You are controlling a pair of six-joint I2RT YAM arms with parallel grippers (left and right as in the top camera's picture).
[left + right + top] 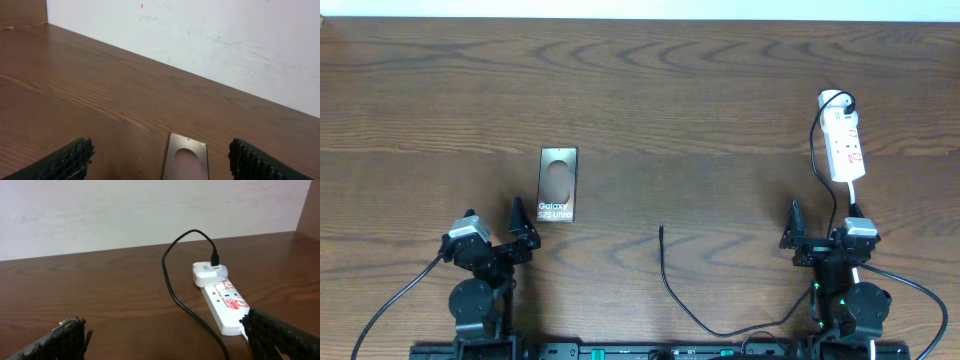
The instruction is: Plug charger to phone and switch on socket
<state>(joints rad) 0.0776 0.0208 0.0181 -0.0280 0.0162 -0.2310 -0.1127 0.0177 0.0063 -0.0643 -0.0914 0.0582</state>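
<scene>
The phone [558, 184] lies flat on the worktop [650, 90], left of the middle, just ahead of the left pincer [161, 152], which is wide open and holds nothing. The charger [205, 274] has its white end on the far end of the socket [845, 150] on the right, and its small tip lies loose mid-worktop. The right pincer [164, 325] is wide open too.
</scene>
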